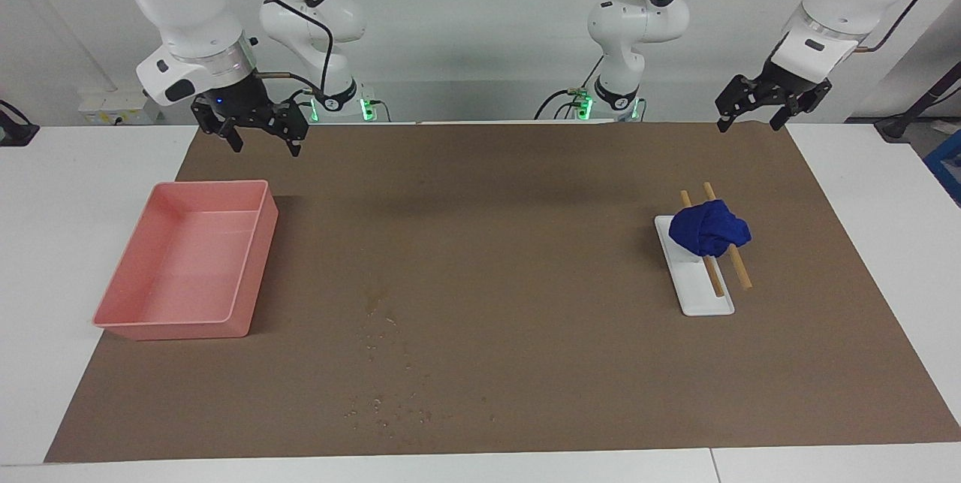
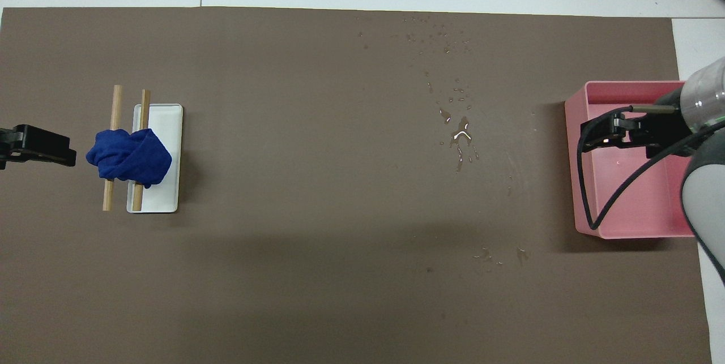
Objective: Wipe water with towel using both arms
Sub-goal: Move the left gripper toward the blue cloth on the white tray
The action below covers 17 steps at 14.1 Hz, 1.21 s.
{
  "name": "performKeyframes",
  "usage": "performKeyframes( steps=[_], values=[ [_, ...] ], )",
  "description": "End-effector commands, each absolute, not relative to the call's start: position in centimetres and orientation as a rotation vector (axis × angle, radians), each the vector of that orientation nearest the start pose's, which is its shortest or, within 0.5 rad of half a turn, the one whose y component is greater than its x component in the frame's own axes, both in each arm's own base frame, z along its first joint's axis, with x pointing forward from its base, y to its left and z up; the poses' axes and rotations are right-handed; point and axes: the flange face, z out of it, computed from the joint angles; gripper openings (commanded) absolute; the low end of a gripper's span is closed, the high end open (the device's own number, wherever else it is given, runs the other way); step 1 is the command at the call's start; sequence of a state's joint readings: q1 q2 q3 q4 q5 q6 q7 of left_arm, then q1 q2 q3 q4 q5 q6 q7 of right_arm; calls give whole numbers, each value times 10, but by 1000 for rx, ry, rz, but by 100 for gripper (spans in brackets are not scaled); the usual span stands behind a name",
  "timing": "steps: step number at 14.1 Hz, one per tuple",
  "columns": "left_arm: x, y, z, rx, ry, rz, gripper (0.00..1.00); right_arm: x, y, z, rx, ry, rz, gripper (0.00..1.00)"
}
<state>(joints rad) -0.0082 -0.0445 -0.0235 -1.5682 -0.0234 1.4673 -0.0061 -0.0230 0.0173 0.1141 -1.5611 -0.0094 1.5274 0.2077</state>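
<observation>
The blue towel (image 1: 708,227) lies bunched on two wooden sticks (image 1: 739,269) across a white tray (image 1: 698,291), toward the left arm's end of the table; it also shows in the overhead view (image 2: 129,155). Water droplets (image 1: 387,363) are scattered over the brown mat (image 1: 525,243), farther from the robots than the pink tray, and they glisten in the overhead view (image 2: 459,132). My left gripper (image 1: 751,121) hangs open and empty over the left arm's end of the mat, apart from the towel. My right gripper (image 1: 264,142) hangs open and empty by the pink tray's near corner.
An empty pink tray (image 1: 255,265) stands at the right arm's end of the mat, also seen from overhead (image 2: 583,183). White table surface surrounds the mat. A few more droplets (image 2: 498,256) lie nearer to the robots than the main patch.
</observation>
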Motion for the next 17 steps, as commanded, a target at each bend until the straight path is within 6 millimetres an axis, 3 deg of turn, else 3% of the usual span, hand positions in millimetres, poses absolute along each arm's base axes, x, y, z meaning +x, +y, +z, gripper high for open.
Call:
performKeyframes(
  steps=[1,5,7,9,11,14,17],
  values=[
    [524,-21,642,-3153,64,83,100,548,47,616,-3130,165,98,100],
    [525,-14,642,-3153,16,83,100,548,46,616,-3129,168,98,100],
    [528,6,647,-3142,-248,40,100,548,47,616,-3130,165,98,100],
    [529,11,645,-3122,-444,17,100,548,46,616,-3129,168,98,100],
    [530,17,632,-3103,-562,15,100,548,46,616,-3130,168,101,100],
    [532,17,598,-3097,-595,6,100,548,46,616,-3129,168,98,100],
    [540,15,581,-3002,-1005,-61,100,548,47,616,-3130,165,98,100]
  ],
)
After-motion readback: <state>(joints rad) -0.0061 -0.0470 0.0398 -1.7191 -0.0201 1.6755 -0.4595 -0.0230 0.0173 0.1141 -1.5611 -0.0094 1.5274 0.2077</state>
